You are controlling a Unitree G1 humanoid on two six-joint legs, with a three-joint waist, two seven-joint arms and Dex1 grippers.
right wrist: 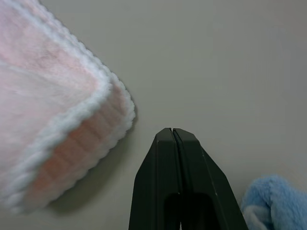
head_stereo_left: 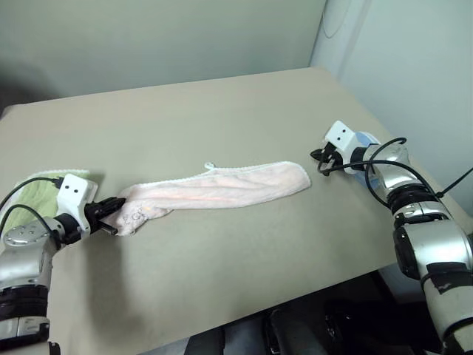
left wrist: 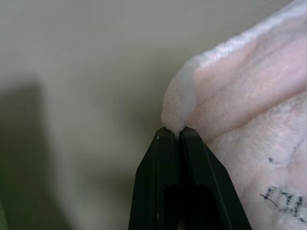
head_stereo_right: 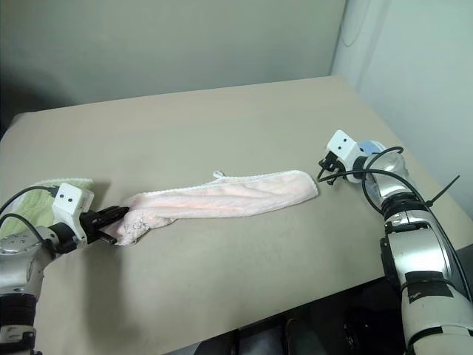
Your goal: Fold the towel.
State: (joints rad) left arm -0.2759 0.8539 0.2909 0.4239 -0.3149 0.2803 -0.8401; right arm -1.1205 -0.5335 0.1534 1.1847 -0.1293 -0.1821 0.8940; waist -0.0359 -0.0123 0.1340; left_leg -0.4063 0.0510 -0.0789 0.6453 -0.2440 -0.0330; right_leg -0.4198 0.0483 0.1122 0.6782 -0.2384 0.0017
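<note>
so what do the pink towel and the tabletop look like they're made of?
Pink towel: soft terry or plush cloth, going by the fuzzy nap and ribbed pile in the wrist views, with white stitched edging; matte. Whether it is cotton or microfibre is unclear.
Tabletop: smooth, flat, matte beige surface, no grain or weave visible; probably laminate or painted board, though that's a guess.

A: What carries the objects?
B: A beige table (head_stereo_left: 222, 111), its top plain and matte.

A: What lies on it?
B: The pale pink towel (head_stereo_left: 222, 188), bunched lengthwise into a long strip across the middle; a folded light green towel (head_stereo_left: 33, 194) at the robot's left edge; a light blue towel (right wrist: 273, 201) at the right edge, just beside the pink strip's end.
</note>
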